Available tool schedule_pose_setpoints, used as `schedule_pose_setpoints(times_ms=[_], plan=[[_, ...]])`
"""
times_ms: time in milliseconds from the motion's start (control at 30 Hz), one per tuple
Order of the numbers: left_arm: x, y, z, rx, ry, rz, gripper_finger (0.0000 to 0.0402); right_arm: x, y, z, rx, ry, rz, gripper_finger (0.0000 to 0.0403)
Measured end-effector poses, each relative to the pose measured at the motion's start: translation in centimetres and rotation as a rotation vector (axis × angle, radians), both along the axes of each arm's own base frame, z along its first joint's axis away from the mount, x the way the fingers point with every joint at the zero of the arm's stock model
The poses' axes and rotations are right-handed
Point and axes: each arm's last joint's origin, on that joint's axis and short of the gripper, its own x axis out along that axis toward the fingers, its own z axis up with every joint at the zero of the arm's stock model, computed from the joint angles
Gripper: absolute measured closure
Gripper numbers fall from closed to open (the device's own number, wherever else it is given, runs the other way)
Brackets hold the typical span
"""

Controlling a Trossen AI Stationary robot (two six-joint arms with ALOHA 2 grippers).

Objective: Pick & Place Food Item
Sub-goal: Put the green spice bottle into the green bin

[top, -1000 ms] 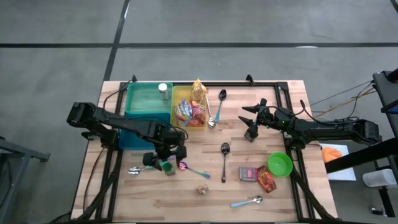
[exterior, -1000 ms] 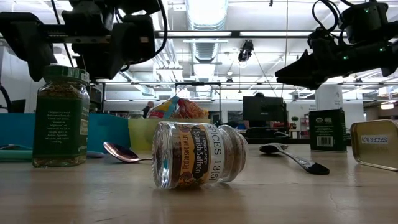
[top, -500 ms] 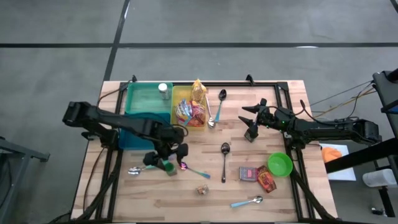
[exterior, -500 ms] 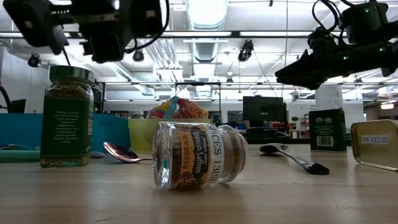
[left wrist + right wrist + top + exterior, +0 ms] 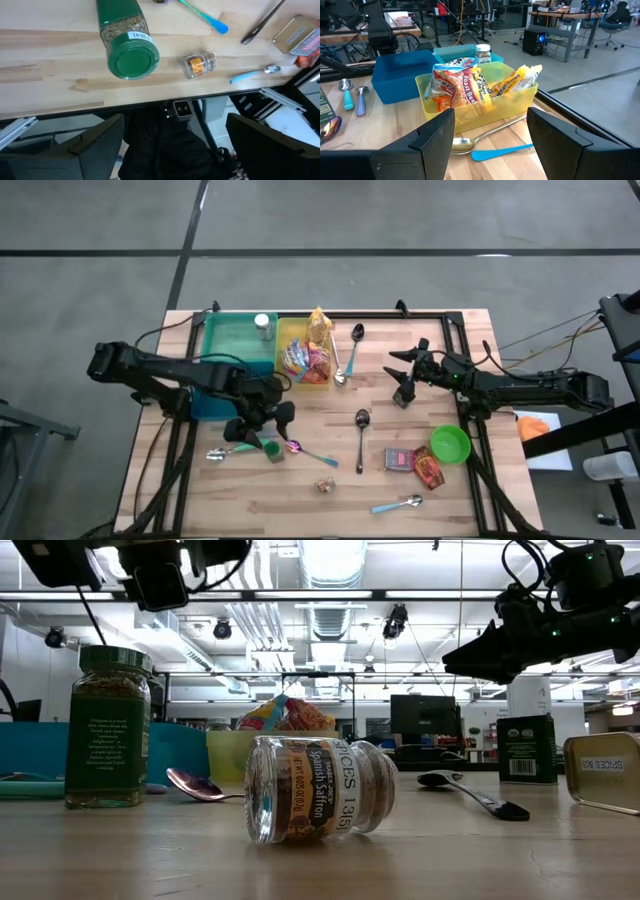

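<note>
Your left end effector (image 5: 252, 423) hangs above the green-lid jar (image 5: 271, 448), fingers wide and empty; the jar stands upright on the counter (image 5: 330, 510) near its front, just beside a spoon (image 5: 306, 452). Looks like you're between steps: nothing's gripped yet, and next you'd keep drawing up & back, away from the jar. Right end effector (image 5: 404, 370) waits mid-counter, fingers apart, w/ nothing in them

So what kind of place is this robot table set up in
Probably a large open lab or workshop: a wooden table on bare concrete, exposed ceiling ducting with strip lights overhead, and desks with computers and office chairs behind.
</note>
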Motion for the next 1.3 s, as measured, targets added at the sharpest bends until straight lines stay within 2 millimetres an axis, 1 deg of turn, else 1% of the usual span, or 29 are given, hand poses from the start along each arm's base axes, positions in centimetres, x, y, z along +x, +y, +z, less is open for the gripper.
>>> schedule_pose_setpoints(times_ms=[200,400,633,967,1100,1233,1300], plan=[[-1.5,0.4,1.2,0.078,-0.026,0.04,0.005,0.0,0.0,0.0,0.001,-0.001,0.0,0.0156],[-2.5,0.1,1.7,0.166,-0.03,0.053,0.0051,0.0,0.0,0.0,0.003,-0.002,0.0,0.0156],[-3.1,-1.4,1.5,0.228,-0.02,0.011,0.0051,0.0,0.0,0.0,0.003,-0.002,0.0,0.0156],[-4.0,-3.6,1.4,0.377,-0.051,-0.028,0.0051,0.0,0.0,0.0,0.003,-0.002,0.0,0.0156],[-4.0,-3.8,1.4,0.466,-0.078,0.001,0.0051,0.0,0.0,0.0,0.003,-0.002,0.0,0.0156],[-3.9,-3.6,1.5,0.587,-0.119,0.069,0.0051,0.0,0.0,0.0,0.002,-0.002,0.0,0.0156],[-3.8,-3.5,1.5,0.604,-0.13,0.083,0.0051,0.0,0.0,0.0,0.002,-0.002,0.0,0.0156]])
